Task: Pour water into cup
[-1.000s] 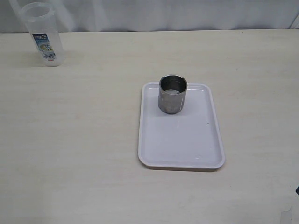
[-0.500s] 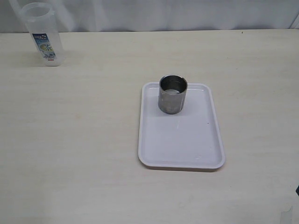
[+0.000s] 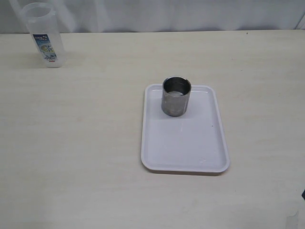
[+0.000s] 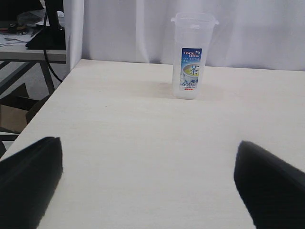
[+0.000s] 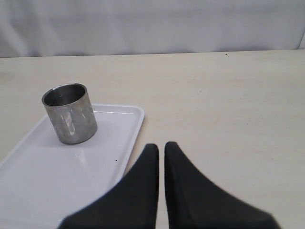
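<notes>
Two grippers wait off the work area. The left gripper has its jaws spread wide and holds nothing. The right gripper has its jaws pressed together, also empty. The cup stands upright on the white tray, against the tray's far edge. The clear container stands upright near the far left corner of the table, well apart from the tray. From the left gripper it lies straight ahead, long axis vertical, so the left arm is judged better placed to grasp it from the side. Whether the container holds water cannot be confirmed.
</notes>
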